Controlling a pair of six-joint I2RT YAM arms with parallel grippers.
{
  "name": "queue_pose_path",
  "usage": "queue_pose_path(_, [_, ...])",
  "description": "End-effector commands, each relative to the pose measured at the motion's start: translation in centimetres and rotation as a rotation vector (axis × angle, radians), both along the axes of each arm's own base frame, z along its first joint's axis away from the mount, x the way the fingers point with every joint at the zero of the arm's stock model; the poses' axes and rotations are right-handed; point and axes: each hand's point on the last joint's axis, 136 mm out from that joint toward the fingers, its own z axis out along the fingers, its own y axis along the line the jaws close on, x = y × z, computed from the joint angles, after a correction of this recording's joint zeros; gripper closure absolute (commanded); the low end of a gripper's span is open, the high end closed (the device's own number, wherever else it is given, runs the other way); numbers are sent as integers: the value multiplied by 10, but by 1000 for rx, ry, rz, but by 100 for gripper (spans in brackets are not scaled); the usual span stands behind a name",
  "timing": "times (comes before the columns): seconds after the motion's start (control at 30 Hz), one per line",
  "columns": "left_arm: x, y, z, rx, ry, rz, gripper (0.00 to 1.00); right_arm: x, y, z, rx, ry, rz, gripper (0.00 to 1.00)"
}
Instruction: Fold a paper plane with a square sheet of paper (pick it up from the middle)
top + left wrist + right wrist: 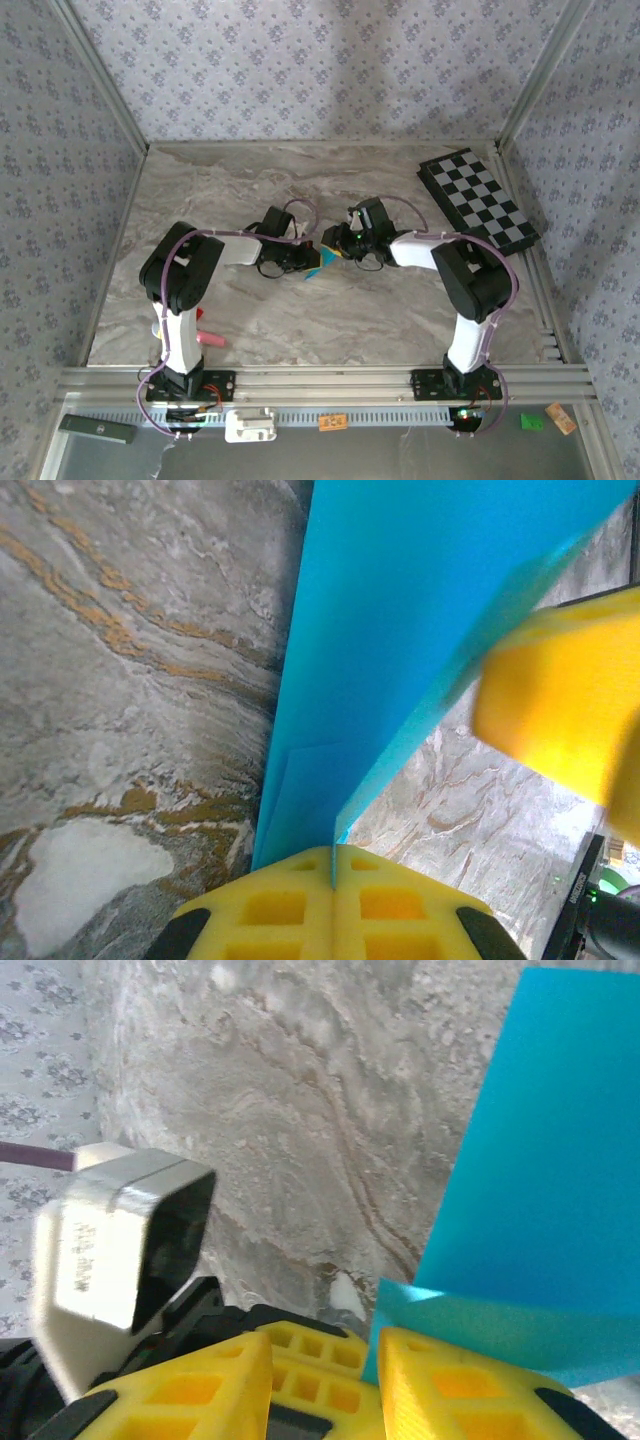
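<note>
Though sheet (400, 630) is cut off | left gripper (333, 858) pinches it | right gripper (325, 1348) hold unclear

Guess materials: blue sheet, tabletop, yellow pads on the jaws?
Sheet: thin matte paper, going by how it bends and folds over. Tabletop: marble-look, veined; stone or laminate, can't tell. Pads: yellow moulded plastic or foam, with gridded pockets.

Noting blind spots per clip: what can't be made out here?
Right wrist view: whether the right gripper pinches the sheet of paper; contact hidden behind its fingers.
Top view: the sheet's folds, under both wrists.
Left wrist view: yellow finger blurred; sheet cut by top edge.
Top view: pink object, tiny, partly behind left arm.
</note>
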Motion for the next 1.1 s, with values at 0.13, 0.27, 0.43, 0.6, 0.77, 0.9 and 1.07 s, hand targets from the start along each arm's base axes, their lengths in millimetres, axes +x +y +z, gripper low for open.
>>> queue_pose_path(0.13, [-4, 4, -13, 26, 55, -1, 97, -8, -3, -5, -46, -4, 11, 66])
queue_pose_path(0.27, [-5, 5, -14, 29, 57, 0, 97, -9, -3, -14, -56, 15, 4, 66])
queue_pose_path(0.43, [-5, 5, -15, 28, 62, 0, 97, -9, -5, -22, -69, 36, -2, 68])
queue_pose_path(0.6, [-6, 5, -16, 25, 71, 1, 97, -9, -6, -29, -82, 51, -3, 68])
queue_pose_path(0.77, [-7, 6, -18, 29, 78, 4, 97, -8, -6, -35, -85, 66, -1, 68])
queue_pose_path(0.9, [-8, 6, -18, 29, 80, 5, 97, -8, -6, -38, -86, 74, -1, 69])
queue_pose_path(1.07, [-9, 6, -19, 31, 84, 6, 97, -8, -6, -42, -89, 79, 1, 69])
